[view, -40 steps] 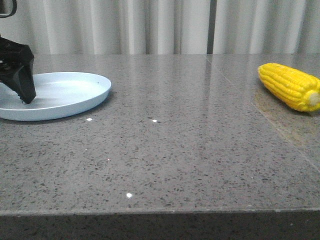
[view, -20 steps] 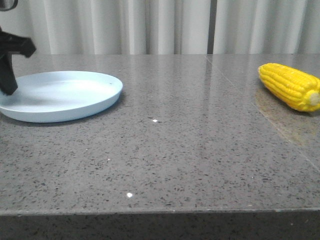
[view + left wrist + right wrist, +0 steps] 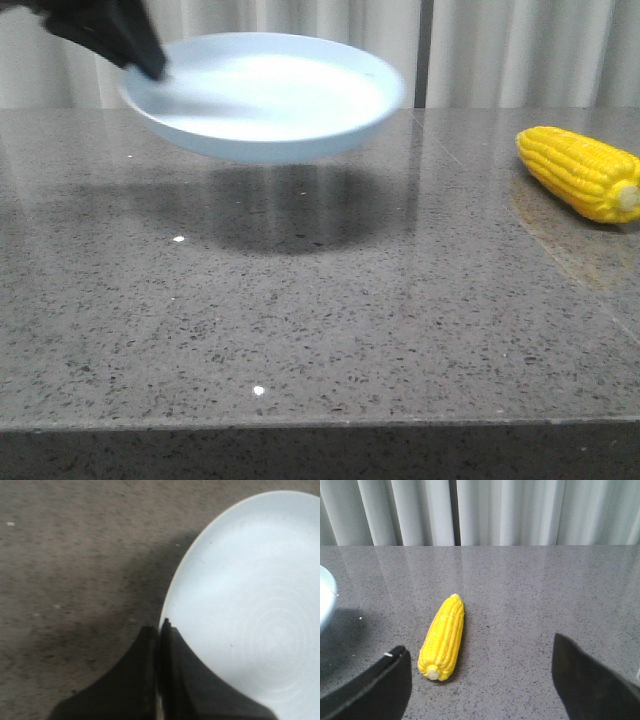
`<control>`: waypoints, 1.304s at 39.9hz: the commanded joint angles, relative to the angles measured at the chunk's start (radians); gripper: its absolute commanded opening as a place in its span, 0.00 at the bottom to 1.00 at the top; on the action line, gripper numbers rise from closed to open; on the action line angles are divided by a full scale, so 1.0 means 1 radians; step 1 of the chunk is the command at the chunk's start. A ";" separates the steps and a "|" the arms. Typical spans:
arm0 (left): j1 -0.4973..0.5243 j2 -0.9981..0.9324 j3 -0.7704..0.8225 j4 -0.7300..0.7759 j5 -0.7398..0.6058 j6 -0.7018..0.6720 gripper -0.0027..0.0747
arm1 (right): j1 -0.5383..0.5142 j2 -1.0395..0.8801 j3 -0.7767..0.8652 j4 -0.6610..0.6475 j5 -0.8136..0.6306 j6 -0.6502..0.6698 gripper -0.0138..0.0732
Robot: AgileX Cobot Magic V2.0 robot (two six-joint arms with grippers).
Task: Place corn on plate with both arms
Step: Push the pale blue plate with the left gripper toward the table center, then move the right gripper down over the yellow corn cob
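Grey speckled stone table [image 3: 330,320], the yellow corn [image 3: 582,172] lying near its right edge

The plate [image 3: 265,95] is now off the worktop [image 3: 320,320], hanging in the air with its shadow spread on the stone beneath, where a second ago it lay flat at the left. It sits higher and further right in the front view. The left gripper [image 3: 140,55], jaws pinched on the plate's rim, has risen with it.
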 commanded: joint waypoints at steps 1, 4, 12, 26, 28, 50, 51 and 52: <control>-0.034 0.012 -0.032 -0.026 -0.056 -0.016 0.01 | -0.002 0.017 -0.034 -0.008 -0.076 -0.007 0.85; -0.042 0.047 -0.032 -0.027 -0.047 -0.028 0.01 | -0.002 0.017 -0.034 -0.008 -0.076 -0.007 0.85; -0.042 0.098 -0.032 -0.032 -0.017 -0.028 0.14 | -0.002 0.017 -0.034 -0.008 -0.076 -0.007 0.85; 0.027 -0.049 -0.032 0.083 0.013 -0.041 0.57 | -0.002 0.017 -0.034 -0.008 -0.076 -0.007 0.85; 0.055 -0.090 -0.025 0.129 0.023 -0.071 0.54 | -0.002 0.017 -0.034 -0.008 -0.076 -0.007 0.85; 0.340 -0.639 0.444 0.301 -0.098 -0.106 0.01 | -0.002 0.017 -0.034 -0.008 -0.076 -0.007 0.85; 0.340 -0.679 0.479 0.301 -0.113 -0.106 0.01 | -0.002 0.017 -0.034 -0.008 -0.076 -0.007 0.85; 0.340 -0.720 0.505 0.301 -0.136 -0.106 0.01 | -0.002 0.017 -0.034 -0.008 -0.076 -0.007 0.85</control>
